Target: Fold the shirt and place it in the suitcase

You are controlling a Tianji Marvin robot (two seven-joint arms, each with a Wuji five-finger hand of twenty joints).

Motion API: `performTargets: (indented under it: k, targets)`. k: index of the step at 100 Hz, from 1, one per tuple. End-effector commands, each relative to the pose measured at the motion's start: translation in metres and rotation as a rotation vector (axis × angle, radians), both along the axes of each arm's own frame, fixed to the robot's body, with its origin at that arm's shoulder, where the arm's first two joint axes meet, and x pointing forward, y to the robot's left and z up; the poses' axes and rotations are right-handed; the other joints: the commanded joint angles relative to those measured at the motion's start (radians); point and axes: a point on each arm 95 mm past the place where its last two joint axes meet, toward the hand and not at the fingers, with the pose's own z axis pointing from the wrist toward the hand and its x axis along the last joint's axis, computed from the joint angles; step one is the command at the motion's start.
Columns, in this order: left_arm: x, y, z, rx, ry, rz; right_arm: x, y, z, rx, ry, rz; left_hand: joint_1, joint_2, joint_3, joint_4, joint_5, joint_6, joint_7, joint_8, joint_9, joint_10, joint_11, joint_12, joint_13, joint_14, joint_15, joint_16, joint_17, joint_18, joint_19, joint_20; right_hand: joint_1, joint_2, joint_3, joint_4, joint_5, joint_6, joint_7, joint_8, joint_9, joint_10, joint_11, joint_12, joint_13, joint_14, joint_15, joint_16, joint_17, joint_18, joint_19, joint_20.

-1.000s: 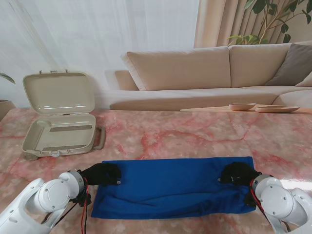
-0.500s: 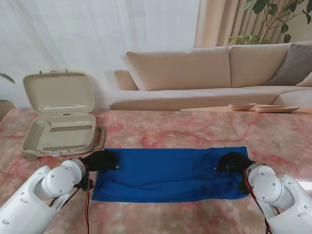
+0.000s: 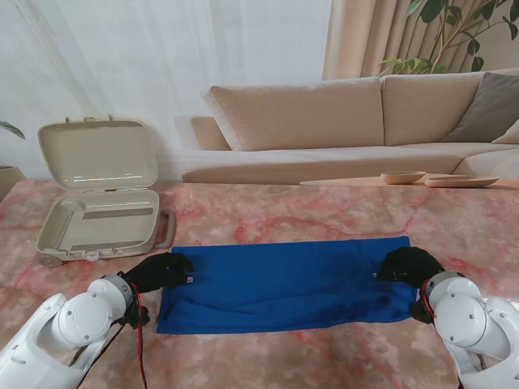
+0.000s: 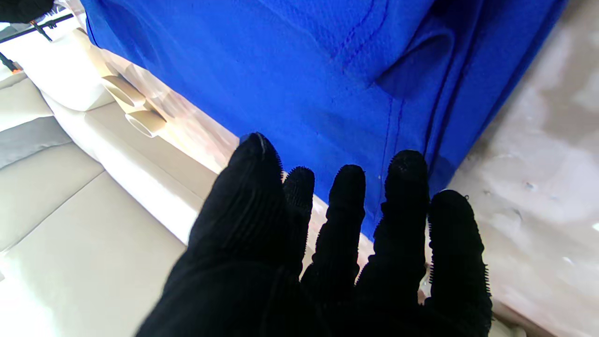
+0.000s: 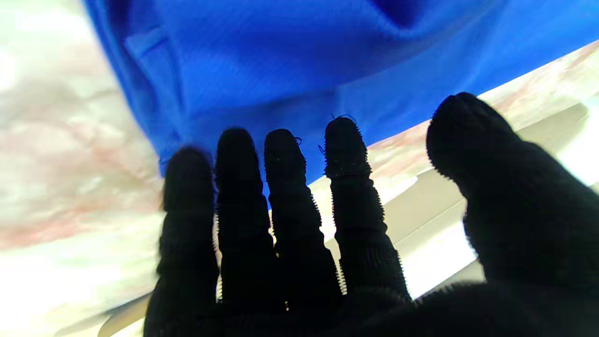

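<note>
"Since both hands have their fingers spread and hold nothing, where does the shirt point(image 3: 284, 282) sit from each of them?"

"Between them. It lies as a long blue band on the tabletop point(image 3: 324, 223), its long axis running from one hand to the other. The left hand point(image 3: 160, 271) is at one short end, fingertips just over the edge of the cloth; the right hand point(image 3: 409, 266) is at the other end, over its middle. Each has an end equally close."

"And how does the cloth look?"

"Already doubled lengthwise, I'd judge. The edge nearer the robot is rumpled, with loose layers showing at the left end; the far edge is straight."

"The suitcase point(image 3: 101, 227)?"

"Open, lid up, beyond the left hand and almost touching the shirt. That arm is the closer one for packing."
</note>
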Motion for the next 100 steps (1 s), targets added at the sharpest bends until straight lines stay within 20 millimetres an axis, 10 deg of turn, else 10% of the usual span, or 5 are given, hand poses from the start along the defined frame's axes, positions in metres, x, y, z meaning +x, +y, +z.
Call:
performTargets:
  k: [1,4,10,43,100]
  targets:
    - [-0.003,0.001,0.002,0.002,-0.007,0.002,-0.005,-0.004,-0.001,-0.006,0.021,-0.034,0.013,0.033,-0.035,0.014,0.02,-0.003,-0.017,-0.01,-0.016,0.013,-0.015,-0.013,-0.015,0.034,-0.025,-0.012,-0.015,0.01,-0.013,-0.011,-0.03,0.03,-0.039,0.041,0.017,0.0,0.0,0.018,0.007,0.024,0.04,0.03,0.041,0.04,0.131,0.089,0.098,0.042,-0.089,-0.024]
    - [-0.005,0.002,0.004,0.004,-0.012,0.002,-0.006,-0.005,0.001,-0.016,0.02,-0.049,0.013,0.033,-0.035,0.014,0.021,-0.004,-0.017,-0.01,-0.016,0.013,-0.016,-0.014,-0.015,0.033,-0.025,-0.012,-0.014,0.011,-0.013,-0.011,-0.036,0.036,-0.048,0.041,0.017,0.002,0.001,0.02,0.008,0.026,0.048,0.035,0.05,0.042,0.19,0.117,-0.044,0.131,-0.133,0.079]
    - [-0.008,0.004,0.006,0.01,-0.015,0.004,-0.007,-0.008,0.003,-0.044,0.026,-0.083,0.012,0.033,-0.036,0.014,0.024,-0.005,-0.019,-0.01,-0.015,0.014,-0.018,-0.017,-0.016,0.033,-0.026,-0.013,-0.014,0.011,-0.013,-0.012,-0.064,0.062,-0.081,0.039,0.015,0.009,0.0,0.02,0.005,0.04,0.077,0.055,0.061,0.044,0.31,0.168,-0.102,0.125,-0.016,0.168]
    - [-0.018,0.013,0.0,0.032,0.024,0.015,-0.01,-0.02,0.002,-0.207,0.111,-0.201,0.013,0.031,-0.035,0.014,0.036,-0.008,-0.026,-0.005,-0.005,0.016,-0.02,-0.023,-0.009,0.037,-0.019,-0.011,-0.011,0.014,-0.013,-0.013,-0.208,0.183,-0.256,0.048,-0.103,0.088,-0.105,0.007,-0.158,0.078,0.148,0.168,-0.012,0.034,0.497,0.284,-0.145,0.096,0.156,0.145]
    - [-0.018,0.013,-0.008,0.028,0.066,0.018,-0.001,-0.029,-0.018,-0.32,0.24,-0.234,0.014,0.03,-0.036,0.013,0.04,-0.01,-0.029,-0.001,0.0,0.016,-0.015,-0.023,-0.005,0.039,-0.01,-0.005,-0.007,0.021,-0.014,-0.014,-0.261,0.186,-0.241,0.051,-0.242,0.169,-0.254,-0.03,-0.394,0.135,0.115,0.192,-0.196,0.064,0.496,0.334,-0.252,0.085,0.133,0.158]
